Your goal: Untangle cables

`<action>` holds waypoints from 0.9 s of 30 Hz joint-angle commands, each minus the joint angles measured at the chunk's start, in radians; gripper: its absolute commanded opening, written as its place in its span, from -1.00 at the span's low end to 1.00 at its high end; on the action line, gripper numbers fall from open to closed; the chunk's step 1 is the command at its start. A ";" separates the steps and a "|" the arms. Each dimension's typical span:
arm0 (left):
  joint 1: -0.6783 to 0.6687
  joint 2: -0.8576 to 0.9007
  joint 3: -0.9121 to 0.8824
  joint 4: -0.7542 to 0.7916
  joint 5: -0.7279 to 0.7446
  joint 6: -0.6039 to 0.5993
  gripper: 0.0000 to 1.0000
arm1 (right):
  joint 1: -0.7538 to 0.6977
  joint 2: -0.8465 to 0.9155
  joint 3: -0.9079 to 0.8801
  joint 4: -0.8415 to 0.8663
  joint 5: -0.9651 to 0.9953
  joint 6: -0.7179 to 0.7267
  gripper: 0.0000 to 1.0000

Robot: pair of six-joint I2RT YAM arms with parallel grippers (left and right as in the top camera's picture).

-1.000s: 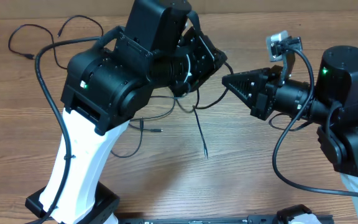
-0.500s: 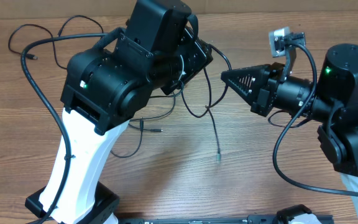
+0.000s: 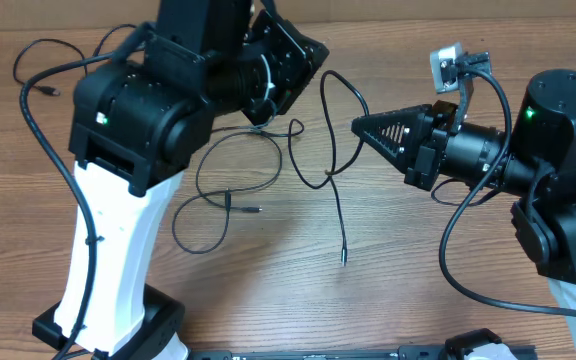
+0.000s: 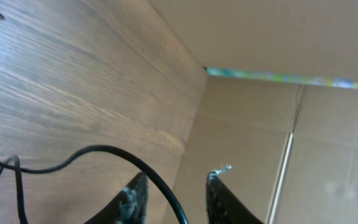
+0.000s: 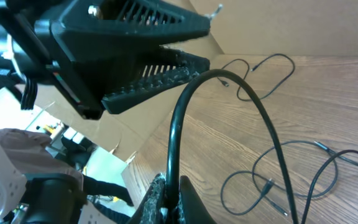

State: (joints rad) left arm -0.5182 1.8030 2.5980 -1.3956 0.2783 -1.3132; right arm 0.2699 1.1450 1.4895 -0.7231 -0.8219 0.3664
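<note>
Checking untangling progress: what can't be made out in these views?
Overhead: the left arm hides where the cables cross beneath it.
Left wrist: bottom edge cuts off the left gripper; its contact with the strand unclear.
Right wrist: the cord held in the gripper blocks part of the table.

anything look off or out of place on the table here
Nothing looks damaged or spilled. The only mess is the thin black cords, which lie in loose crossing loops on the wooden table. One strand arches up off the surface, pinched in the shut right tool.
</note>
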 commanded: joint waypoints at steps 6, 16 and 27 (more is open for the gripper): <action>0.007 0.011 0.002 -0.050 0.063 0.003 -0.17 | -0.001 -0.002 0.004 0.062 -0.056 0.032 -0.93; 0.008 0.027 0.002 -0.045 0.063 -0.029 -0.14 | -0.001 -0.002 0.004 0.091 -0.086 0.053 -0.93; 0.008 0.041 0.002 -0.031 0.166 -0.079 -0.25 | -0.001 -0.002 0.004 0.109 -0.124 0.053 -0.93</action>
State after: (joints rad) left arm -0.5125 1.8332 2.5980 -1.4303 0.3874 -1.3785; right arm 0.2699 1.1450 1.4895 -0.6209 -0.9306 0.4152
